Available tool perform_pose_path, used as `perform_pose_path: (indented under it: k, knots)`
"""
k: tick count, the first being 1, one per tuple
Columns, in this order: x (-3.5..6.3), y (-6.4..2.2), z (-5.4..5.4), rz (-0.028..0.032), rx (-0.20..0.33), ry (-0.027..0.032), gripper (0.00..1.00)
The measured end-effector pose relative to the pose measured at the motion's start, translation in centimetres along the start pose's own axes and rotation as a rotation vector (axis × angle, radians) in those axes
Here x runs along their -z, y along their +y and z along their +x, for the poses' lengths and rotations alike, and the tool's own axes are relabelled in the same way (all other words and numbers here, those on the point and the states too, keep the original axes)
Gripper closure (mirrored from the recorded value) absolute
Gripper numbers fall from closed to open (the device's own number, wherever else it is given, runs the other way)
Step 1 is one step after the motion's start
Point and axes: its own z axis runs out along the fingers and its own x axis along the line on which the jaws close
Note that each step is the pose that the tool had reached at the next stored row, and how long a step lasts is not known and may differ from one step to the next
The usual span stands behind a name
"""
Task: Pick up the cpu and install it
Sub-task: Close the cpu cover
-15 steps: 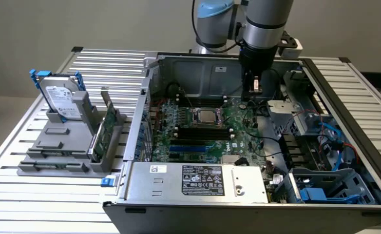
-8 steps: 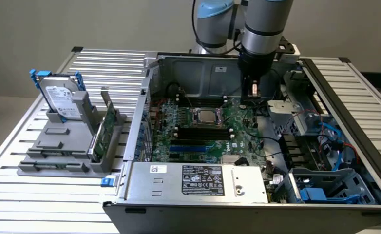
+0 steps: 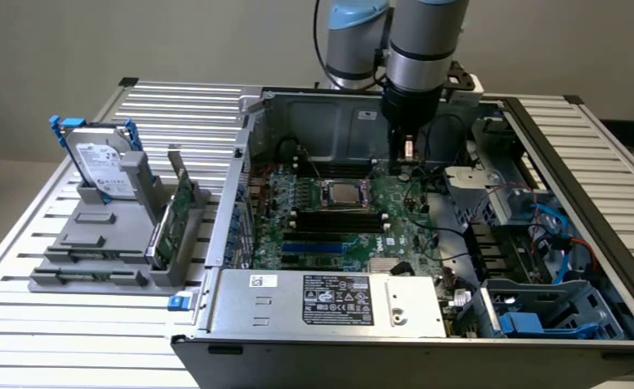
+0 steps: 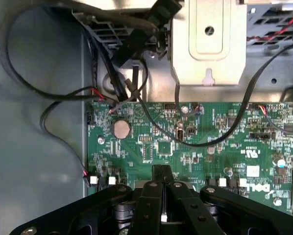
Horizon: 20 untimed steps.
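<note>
The cpu (image 3: 344, 193), a small silvery square chip, lies flat in the socket frame in the middle of the green motherboard (image 3: 339, 235) inside the open computer case. My gripper (image 3: 408, 151) hangs over the far part of the board, beyond the cpu and toward the exterior view's right, apart from it. In the wrist view the gripper (image 4: 162, 177) has its black fingers (image 4: 156, 188) pressed together with nothing between them, above the motherboard (image 4: 195, 142) near a round coin battery (image 4: 121, 129).
Black cables (image 4: 48, 95) loop over the board's edge and the case wall. A grey stand at the exterior view's left holds a hard drive (image 3: 100, 166) with a blue bracket and a green card (image 3: 178, 217). The power supply (image 3: 328, 301) fills the case's near side.
</note>
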Motion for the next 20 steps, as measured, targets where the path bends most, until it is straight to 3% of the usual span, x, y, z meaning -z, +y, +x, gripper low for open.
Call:
perform_pose_path:
  k: [14, 20]
  knots:
    - [0.24, -3.72, -0.1, 0.0206, -0.002, -0.0003, 0.89]
    - [0.36, -5.48, -0.1, 0.0251, -0.002, 0.0000, 0.89]
